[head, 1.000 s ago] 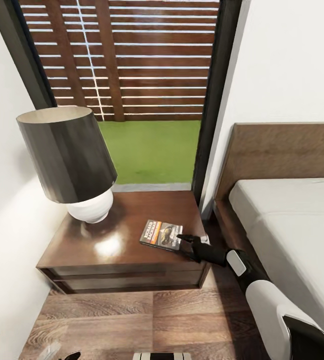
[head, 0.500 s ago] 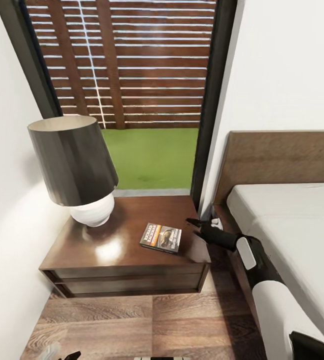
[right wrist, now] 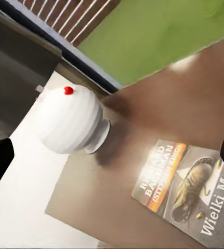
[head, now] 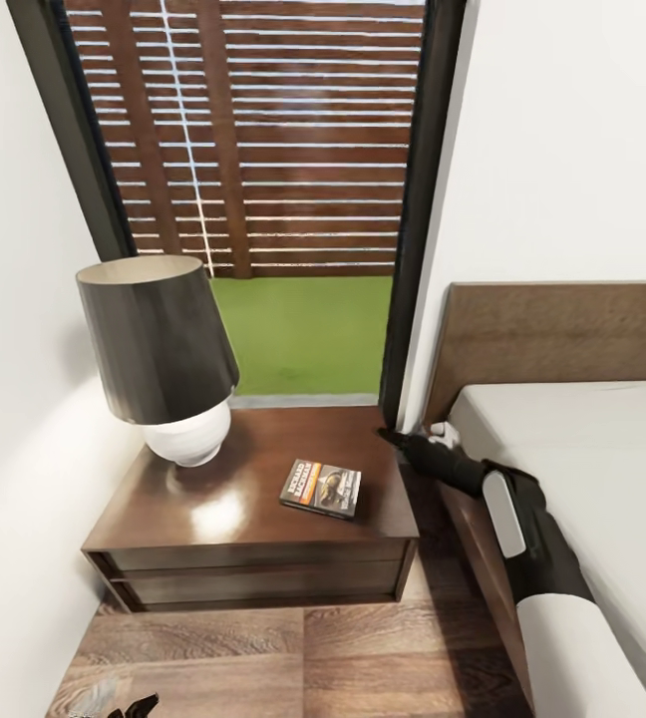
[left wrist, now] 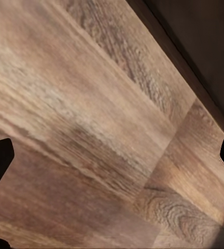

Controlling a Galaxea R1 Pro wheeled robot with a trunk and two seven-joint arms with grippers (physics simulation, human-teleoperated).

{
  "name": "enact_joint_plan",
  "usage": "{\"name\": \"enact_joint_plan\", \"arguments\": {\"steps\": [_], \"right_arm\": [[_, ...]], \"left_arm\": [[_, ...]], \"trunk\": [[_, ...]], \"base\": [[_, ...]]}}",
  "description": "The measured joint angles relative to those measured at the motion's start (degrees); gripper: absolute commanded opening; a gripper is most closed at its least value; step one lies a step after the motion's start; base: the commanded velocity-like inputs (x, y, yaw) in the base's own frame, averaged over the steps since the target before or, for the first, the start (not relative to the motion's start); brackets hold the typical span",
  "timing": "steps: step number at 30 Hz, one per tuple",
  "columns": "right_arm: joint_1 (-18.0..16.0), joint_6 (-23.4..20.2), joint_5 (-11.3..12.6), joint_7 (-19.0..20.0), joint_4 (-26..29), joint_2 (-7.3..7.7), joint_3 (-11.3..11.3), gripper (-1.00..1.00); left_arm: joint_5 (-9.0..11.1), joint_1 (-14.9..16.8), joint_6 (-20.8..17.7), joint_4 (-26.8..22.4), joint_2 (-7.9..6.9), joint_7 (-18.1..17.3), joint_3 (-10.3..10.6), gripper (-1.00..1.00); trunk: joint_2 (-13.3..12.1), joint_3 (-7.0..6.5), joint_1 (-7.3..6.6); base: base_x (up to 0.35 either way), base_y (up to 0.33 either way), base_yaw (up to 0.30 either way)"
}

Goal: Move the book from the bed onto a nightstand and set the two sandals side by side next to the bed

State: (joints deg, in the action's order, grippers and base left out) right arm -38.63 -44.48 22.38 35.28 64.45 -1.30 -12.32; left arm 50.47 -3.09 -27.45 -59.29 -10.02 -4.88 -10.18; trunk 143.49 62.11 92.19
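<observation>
Readable text, one item: on the small dark paperback book with an orange band (right wrist: 187,189) (head: 321,488), we make out white lettering reading "RICHARD BACHMAN" with "(STEPHEN KING)" beneath it on the band, and larger white words beginning "Wielki Ma", cut off at the picture's edge. In the head view we can read "RICHARD BACHMAN".

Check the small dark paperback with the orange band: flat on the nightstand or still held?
Flat, cover up, on the nightstand; the paperback sits clear of the right gripper.
</observation>
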Motion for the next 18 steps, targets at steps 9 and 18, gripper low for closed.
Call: {"name": "enact_joint_plan", "arguments": {"steps": [9, 18], "right_arm": [[5.9, 4.6, -6.1, -8.5, 14.4, -0.10, 7.2, 1.00], [8.2, 5.8, -7.5, -12.3, 17.8, -0.20, 8.3, 1.00]], "left_arm": [[-0.2, 1.4, -0.3, -0.1, -0.22, 0.5, -0.1, 1.00], [-0.5, 1.6, -0.1, 0.2, 0.01, 0.9, -0.1, 1.00]], "trunk": [[-0.1, -2.00, -0.23], [-0.2, -3.99, -0.46]], "base": [[0.000, 0.000, 0.000], [0.000, 0.000, 0.000]]}}
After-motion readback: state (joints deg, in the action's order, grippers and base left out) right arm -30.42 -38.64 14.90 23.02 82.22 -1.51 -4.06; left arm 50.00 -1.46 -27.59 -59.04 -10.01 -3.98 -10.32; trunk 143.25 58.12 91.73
